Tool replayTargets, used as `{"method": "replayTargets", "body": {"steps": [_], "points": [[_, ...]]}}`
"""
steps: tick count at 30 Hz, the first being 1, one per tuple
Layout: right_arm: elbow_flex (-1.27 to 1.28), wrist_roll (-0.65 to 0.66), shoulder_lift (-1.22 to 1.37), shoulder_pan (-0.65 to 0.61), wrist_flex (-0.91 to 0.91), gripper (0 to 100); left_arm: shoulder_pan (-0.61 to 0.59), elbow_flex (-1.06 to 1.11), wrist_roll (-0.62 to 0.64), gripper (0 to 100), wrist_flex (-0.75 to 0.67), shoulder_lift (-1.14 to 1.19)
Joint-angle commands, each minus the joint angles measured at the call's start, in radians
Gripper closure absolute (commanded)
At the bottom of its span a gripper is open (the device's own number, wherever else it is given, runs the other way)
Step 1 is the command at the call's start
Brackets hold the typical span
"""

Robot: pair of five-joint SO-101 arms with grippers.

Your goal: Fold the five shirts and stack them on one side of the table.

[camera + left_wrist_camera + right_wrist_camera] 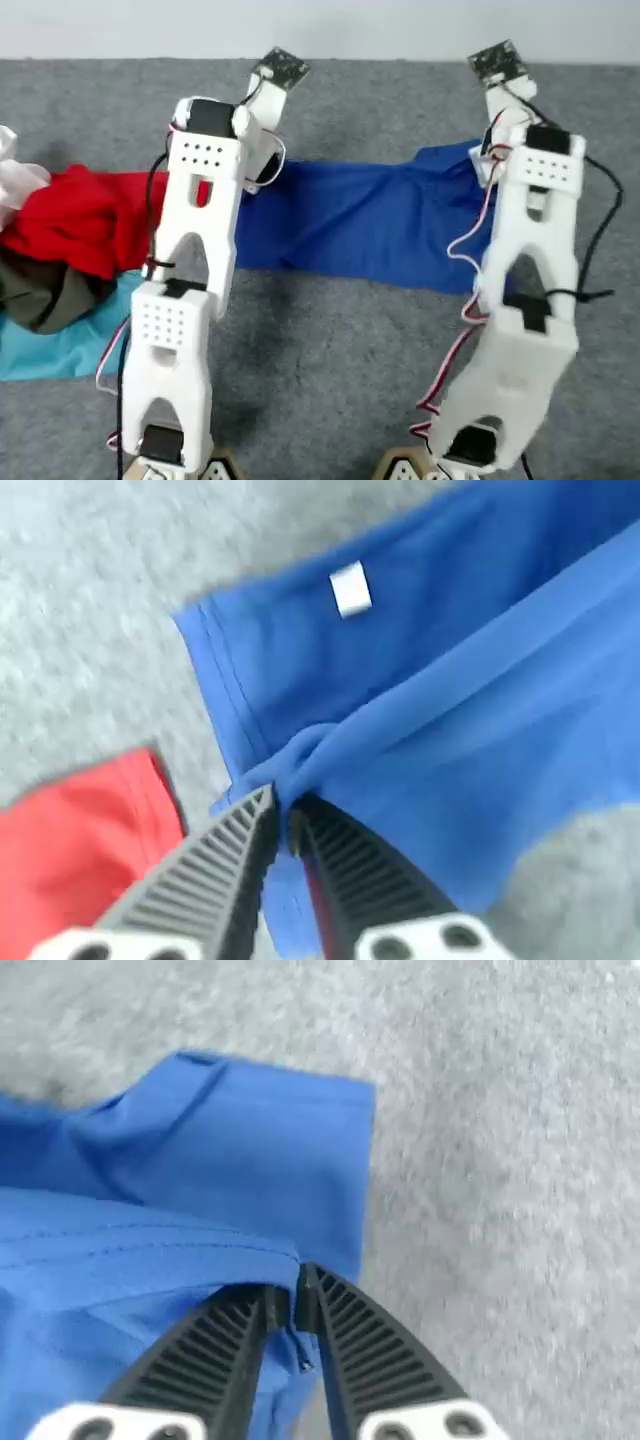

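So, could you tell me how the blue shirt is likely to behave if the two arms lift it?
Probably floppy: the blue shirt bunches into folds where the left gripper pinches it, so its middle would likely sag. It looks thin and light, so the right gripper, shut on an edge, should hold it.

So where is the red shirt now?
In the high view, the red shirt lies on the left side, beside the blue shirt and a dark shirt.

Robot lab, 2 arms (195, 250), felt tbl (340, 340)
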Motion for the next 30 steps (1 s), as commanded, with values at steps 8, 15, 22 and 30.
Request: {"method": "replayTargets", "body": {"steps": [8,15,22,30], "points": [[-0.677,-0.014,0.423,0.018,0.151,88.1,-0.006,-0.326,0.103,98,-0.018,0.236],[-0.945,-0.011,0.590,0.018,0.308,81.9,-0.009,-0.346,0.150,90,-0.020,0.255],[-1.049,0.011,0.601,0.025,0.526,82.1,-0.057,-0.532,0.287,90,0.011,0.253],[-1.005,0.135,0.564,0.073,0.700,82.2,-0.199,-0.460,0.311,90,0.025,0.132]]}}
